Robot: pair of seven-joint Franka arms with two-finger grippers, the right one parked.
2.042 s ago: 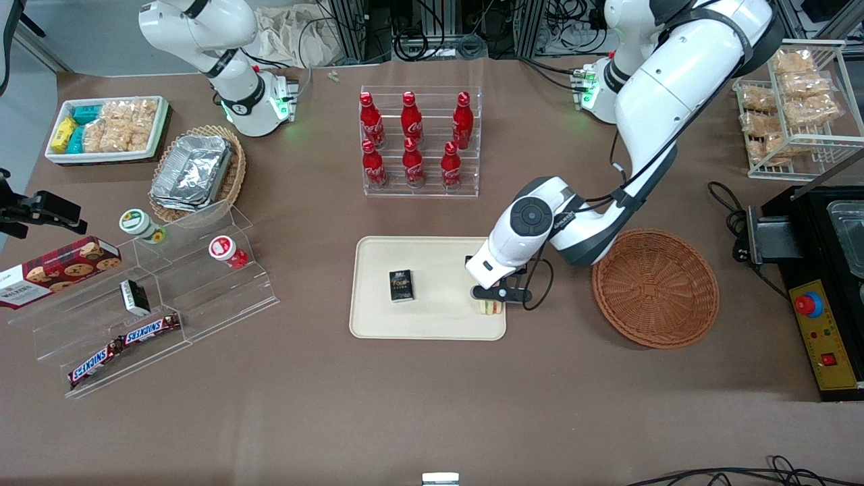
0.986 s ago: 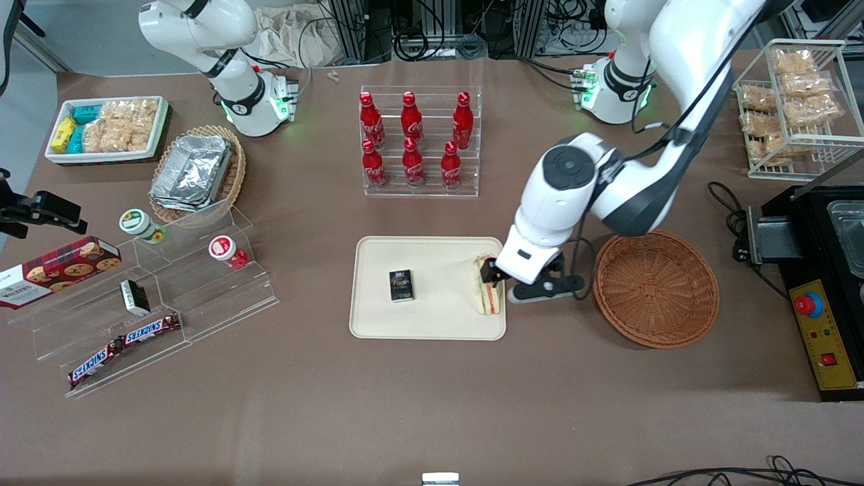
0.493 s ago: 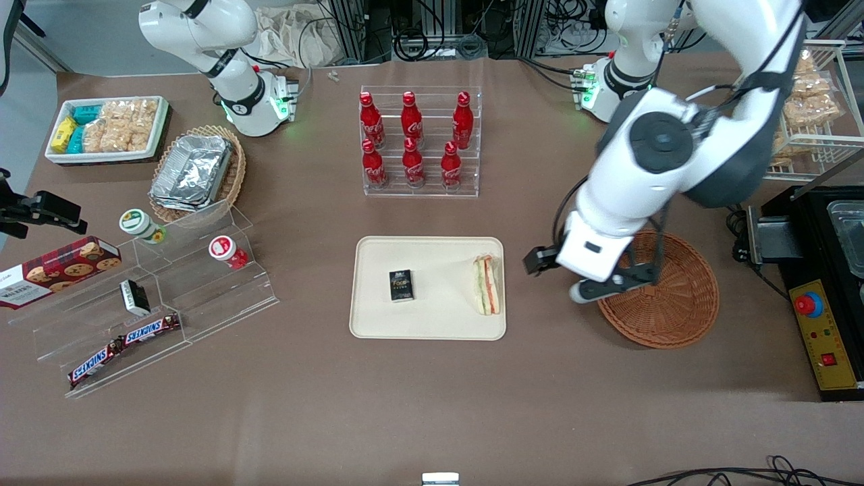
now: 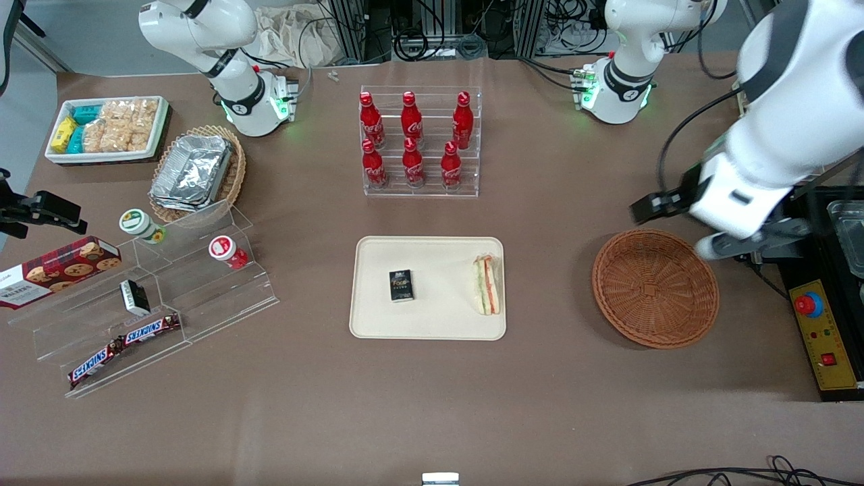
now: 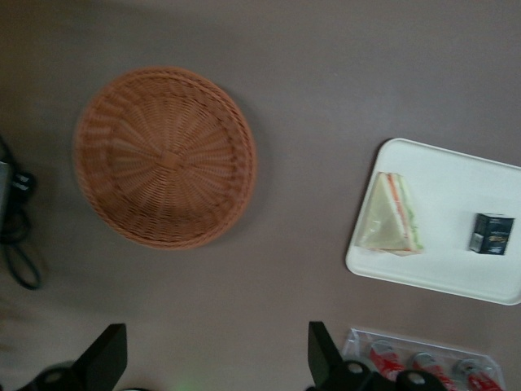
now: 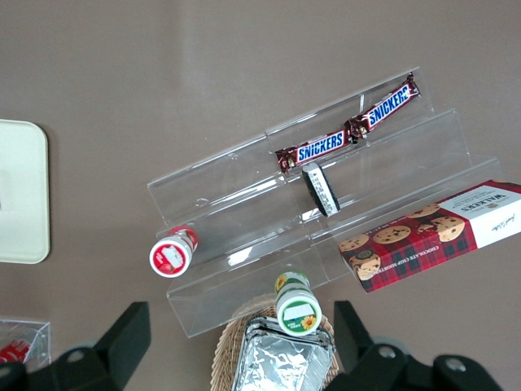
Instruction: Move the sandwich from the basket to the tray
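The sandwich lies on its side on the cream tray, at the tray's edge nearest the basket. It also shows in the left wrist view on the tray. The round reddish-brown basket is empty, as the left wrist view shows too. My left gripper is raised high above the table by the basket's rim, toward the working arm's end. It is open and empty, with the fingers spread wide.
A small black box also lies on the tray. A clear rack of red bottles stands farther from the camera than the tray. A wire rack of bagged snacks and a black machine stand at the working arm's end.
The gripper let go of the sandwich on the tray, then rose and swung away over the basket toward the working arm's end. The sandwich stays on the tray.
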